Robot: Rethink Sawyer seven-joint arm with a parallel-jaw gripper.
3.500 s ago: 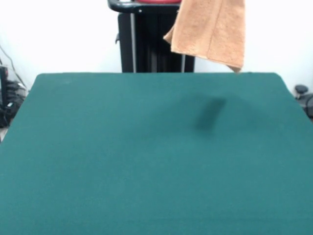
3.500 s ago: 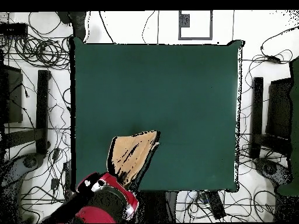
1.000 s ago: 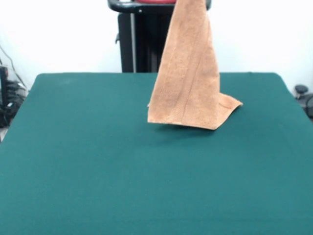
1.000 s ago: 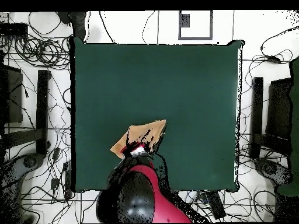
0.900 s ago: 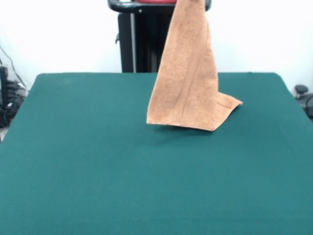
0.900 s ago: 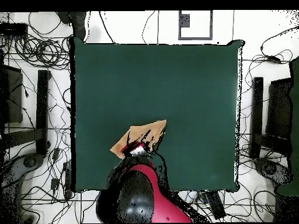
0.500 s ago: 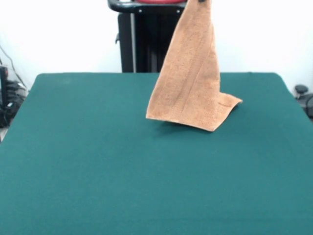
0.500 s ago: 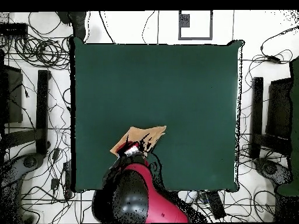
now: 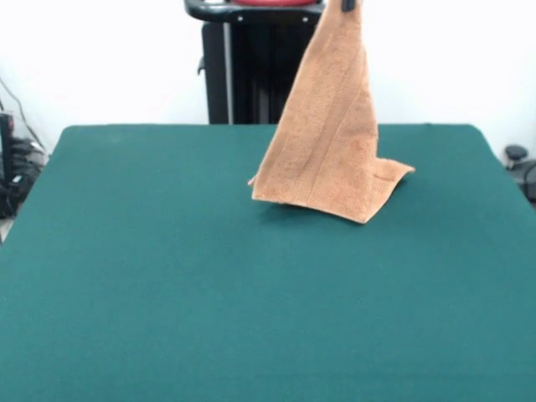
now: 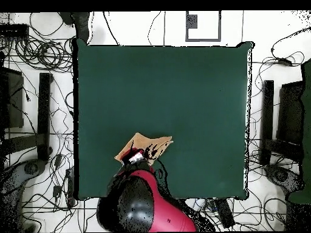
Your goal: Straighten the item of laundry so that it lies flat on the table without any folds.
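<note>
The orange-tan towel (image 9: 331, 142) hangs in a tall cone from my gripper (image 9: 347, 4), of which only a dark tip shows at the top edge of the front view. The gripper is shut on the towel's top corner. The towel's lower hem with its woven band rests on the green table (image 9: 167, 276) near the far edge; its right corner lies flat, its left corner is just touching or just off the cloth. In the overhead view the towel (image 10: 149, 144) shows as a small tan patch beside the gripper (image 10: 135, 158), close to the table's (image 10: 182, 91) near-base edge.
The black pedestal (image 9: 243, 67) stands behind the table's far edge. In the overhead view the red arm (image 10: 143, 203) covers the table's bottom edge. Cables and black stands lie on the floor at both sides of the table.
The gripper has moved right in the front view, toward the left in the overhead view, dragging the towel's top with it. The hanging cone now leans more; its hem has barely shifted.
</note>
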